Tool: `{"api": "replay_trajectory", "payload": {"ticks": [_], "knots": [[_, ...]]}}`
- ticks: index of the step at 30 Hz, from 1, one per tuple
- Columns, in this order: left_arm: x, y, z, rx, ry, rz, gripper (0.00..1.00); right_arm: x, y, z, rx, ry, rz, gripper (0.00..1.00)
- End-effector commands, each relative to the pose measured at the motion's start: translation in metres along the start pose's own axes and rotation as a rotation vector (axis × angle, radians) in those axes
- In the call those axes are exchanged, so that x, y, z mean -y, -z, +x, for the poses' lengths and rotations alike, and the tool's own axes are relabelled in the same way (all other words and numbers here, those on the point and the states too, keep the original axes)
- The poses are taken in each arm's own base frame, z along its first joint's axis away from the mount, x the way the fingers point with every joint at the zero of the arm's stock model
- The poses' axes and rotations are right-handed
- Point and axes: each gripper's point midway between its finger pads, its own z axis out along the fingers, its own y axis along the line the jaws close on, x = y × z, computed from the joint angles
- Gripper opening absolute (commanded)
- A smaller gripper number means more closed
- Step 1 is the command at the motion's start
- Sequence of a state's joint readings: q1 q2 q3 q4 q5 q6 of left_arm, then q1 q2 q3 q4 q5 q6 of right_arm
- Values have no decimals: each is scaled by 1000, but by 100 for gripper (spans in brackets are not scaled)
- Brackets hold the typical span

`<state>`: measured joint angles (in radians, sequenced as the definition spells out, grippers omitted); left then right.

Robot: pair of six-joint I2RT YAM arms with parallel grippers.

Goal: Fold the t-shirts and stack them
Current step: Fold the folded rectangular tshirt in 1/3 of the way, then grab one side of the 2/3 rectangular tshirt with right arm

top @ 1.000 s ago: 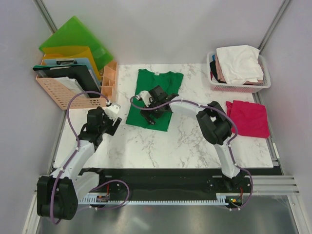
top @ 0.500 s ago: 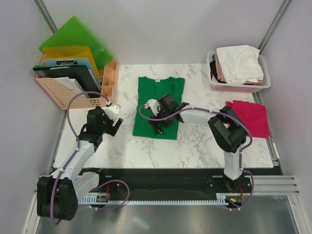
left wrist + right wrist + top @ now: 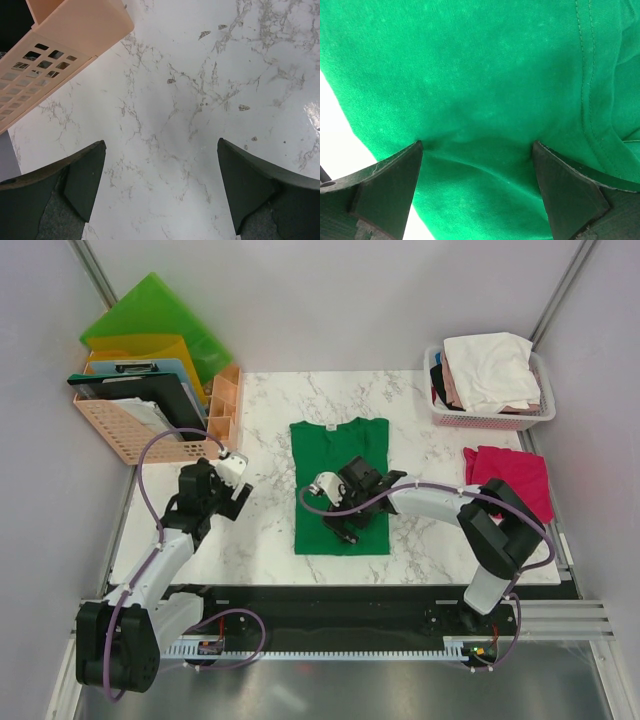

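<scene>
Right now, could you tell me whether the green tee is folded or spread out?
Partly folded: the green tee lies as a long rectangle, sleeves tucked in.

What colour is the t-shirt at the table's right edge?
Magenta-red t-shirt, best seen in the top external view.

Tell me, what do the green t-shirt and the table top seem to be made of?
Green t-shirt: soft knit cloth, probably cotton; matte, with a stitched seam. Table top: grey-veined white marble look, glossy glare; stone or laminate, unclear.
</scene>
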<state>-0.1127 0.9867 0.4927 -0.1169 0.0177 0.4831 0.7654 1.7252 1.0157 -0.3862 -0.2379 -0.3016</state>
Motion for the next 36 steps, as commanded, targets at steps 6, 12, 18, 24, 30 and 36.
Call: {"api": "replay_trajectory", "payload": {"ticks": [6, 12, 18, 24, 30, 36], "knots": [[0, 2, -6, 43, -4, 1, 100, 31, 84, -101, 147, 115, 205, 98], [0, 5, -5, 48, 1, -9, 100, 28, 289, -235, 701, 195, 420, 98], [0, 14, -13, 72, 4, 5, 100, 63, 374, -180, 761, 191, 785, 98], [-52, 110, -135, 419, 164, -68, 100, 106, 364, -77, 691, -44, 804, 98], [-91, 123, -141, 367, 307, -182, 100, 149, 330, -32, 667, -352, 767, 98], [-119, 133, -109, 395, 262, -447, 100, 202, 355, 20, 695, -571, 1106, 98]]}}
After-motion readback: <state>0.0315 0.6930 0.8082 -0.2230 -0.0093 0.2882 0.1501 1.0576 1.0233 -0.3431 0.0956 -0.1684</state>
